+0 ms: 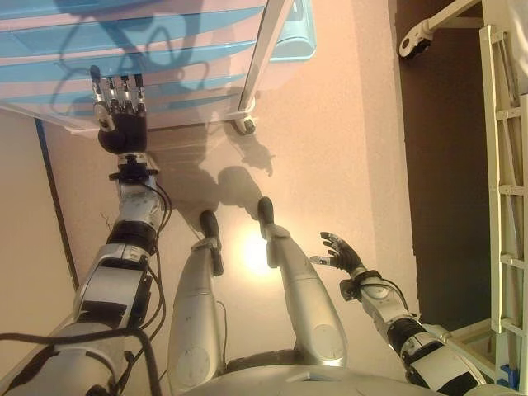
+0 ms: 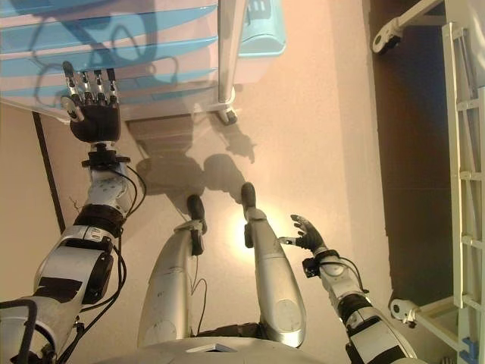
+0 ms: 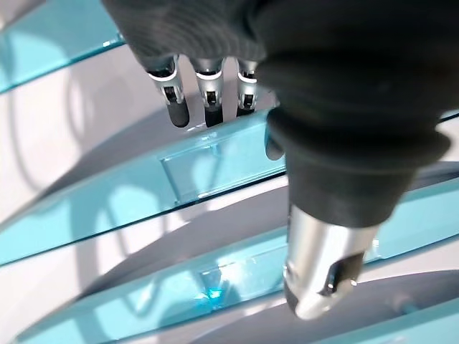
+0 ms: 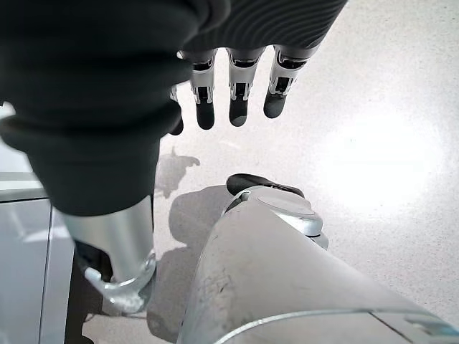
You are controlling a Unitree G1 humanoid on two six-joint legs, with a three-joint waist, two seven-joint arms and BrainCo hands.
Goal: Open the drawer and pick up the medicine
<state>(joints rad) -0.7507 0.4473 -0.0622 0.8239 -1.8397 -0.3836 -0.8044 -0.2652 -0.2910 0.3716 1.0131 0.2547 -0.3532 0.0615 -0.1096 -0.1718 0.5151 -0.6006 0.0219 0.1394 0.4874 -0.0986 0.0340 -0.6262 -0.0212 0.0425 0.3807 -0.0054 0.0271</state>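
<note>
Facing translucent blue closed drawers [image 1: 124, 49], left hand [image 1: 122, 124] outstretched.

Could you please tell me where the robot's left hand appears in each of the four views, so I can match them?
Left eye view: left hand, upper left, straight fingers up against the blue drawer unit.
Right eye view: upper left, a little nearer the edge.
Left wrist view: dark cover fills the top, fingertips at a blue drawer front.
Right wrist view: not in it.
Shared landmark: the drawer unit's blue fronts.
</note>
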